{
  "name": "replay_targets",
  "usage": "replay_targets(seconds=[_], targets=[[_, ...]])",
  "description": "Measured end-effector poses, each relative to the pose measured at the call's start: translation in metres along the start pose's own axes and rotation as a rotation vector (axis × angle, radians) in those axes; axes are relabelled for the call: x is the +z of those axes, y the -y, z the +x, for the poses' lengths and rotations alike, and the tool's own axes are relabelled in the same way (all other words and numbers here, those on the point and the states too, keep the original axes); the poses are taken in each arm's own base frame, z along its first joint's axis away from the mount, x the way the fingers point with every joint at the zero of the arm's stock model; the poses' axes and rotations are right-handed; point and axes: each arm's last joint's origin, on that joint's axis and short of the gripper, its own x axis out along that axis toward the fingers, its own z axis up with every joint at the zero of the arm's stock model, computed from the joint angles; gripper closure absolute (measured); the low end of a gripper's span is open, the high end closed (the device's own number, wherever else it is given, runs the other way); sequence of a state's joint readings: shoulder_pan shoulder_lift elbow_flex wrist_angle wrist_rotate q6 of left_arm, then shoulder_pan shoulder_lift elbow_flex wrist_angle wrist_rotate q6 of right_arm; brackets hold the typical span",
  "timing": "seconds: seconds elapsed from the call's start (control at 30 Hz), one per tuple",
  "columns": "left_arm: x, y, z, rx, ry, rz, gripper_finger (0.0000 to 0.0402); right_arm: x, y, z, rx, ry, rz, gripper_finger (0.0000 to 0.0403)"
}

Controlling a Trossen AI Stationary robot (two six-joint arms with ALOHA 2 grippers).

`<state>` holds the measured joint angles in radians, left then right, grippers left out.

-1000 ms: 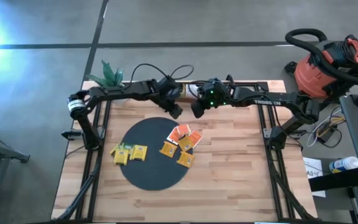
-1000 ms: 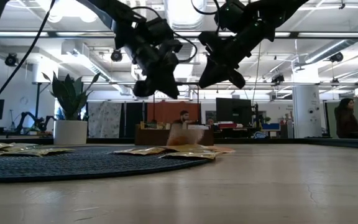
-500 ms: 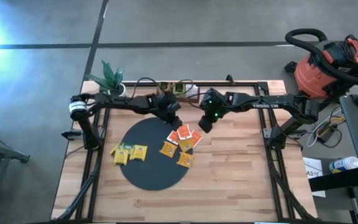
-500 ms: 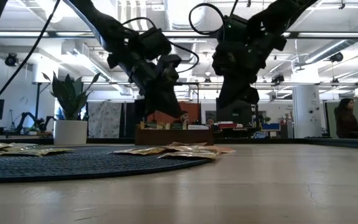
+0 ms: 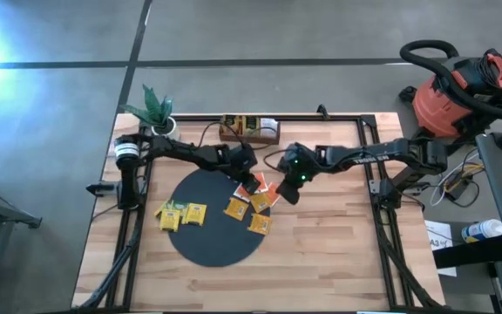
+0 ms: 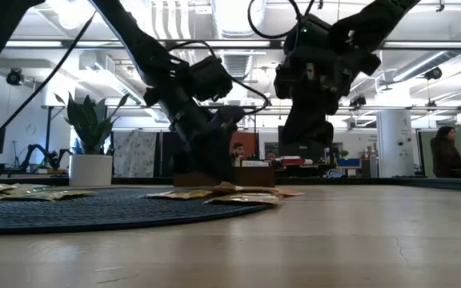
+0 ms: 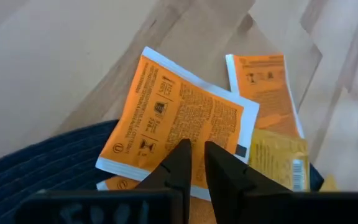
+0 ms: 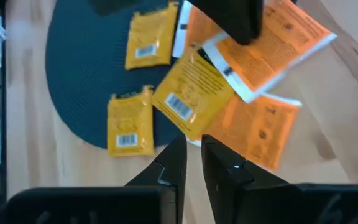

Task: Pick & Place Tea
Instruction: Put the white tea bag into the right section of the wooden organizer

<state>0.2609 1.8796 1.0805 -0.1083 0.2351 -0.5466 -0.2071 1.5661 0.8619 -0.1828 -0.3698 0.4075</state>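
Note:
Several yellow tea packets point(image 5: 194, 212) lie flat on the black round mat point(image 5: 207, 244). Orange ones point(image 5: 273, 194) lie at the mat's far right rim, partly on the wood. My left gripper point(image 5: 253, 185) hangs low over the top orange packet point(image 7: 179, 118), slanting down, its fingers point(image 7: 182, 158) a narrow slit apart with nothing between them. My right gripper point(image 5: 291, 196) is just right of the pile and higher above the table point(image 6: 302, 140). It looks down on the yellow and orange packets point(image 8: 191, 93), its fingers also a narrow slit apart. My left gripper has its fingertips right over the middle of the top orange packet point(image 7: 194, 134), slanting down from the far left. I cannot tell whether they touch it. The packet lies flat on the others.
A brown wooden compartment tray point(image 5: 249, 129) stands at the table's far edge, and a potted plant point(image 5: 155, 106) at the far left corner. A red shop vacuum point(image 5: 460, 87) stands off the table to the right. Bare wood point(image 5: 321, 262) lies near and right of the mat.
Both grippers have come away from the tray at the far edge, toward the near side and down to the orange packets. The left one sank lowest. The right one has also tipped and rolled. An orange packet that was still falling has landed on the pile. The other packets have not moved.

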Motion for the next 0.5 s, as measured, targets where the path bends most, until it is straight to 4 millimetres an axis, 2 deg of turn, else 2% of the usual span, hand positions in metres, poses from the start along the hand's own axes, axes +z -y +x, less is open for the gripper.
replay_targets(seconds=[0.13,0.3,0.5], targets=[[0.005,0.005,-0.013,0.015,0.045,-0.005,0.0355,-0.004,-0.003,0.004,-0.038,0.018,-0.018,0.0332],[0.011,0.01,-0.031,0.09,0.134,0.093,0.0355,-0.004,-0.008,0.006,-0.082,0.064,-0.045,0.0305],[0.007,0.002,-0.025,0.081,0.071,0.114,0.0355,0.0,-0.011,0.016,-0.056,0.114,-0.076,0.0287]])
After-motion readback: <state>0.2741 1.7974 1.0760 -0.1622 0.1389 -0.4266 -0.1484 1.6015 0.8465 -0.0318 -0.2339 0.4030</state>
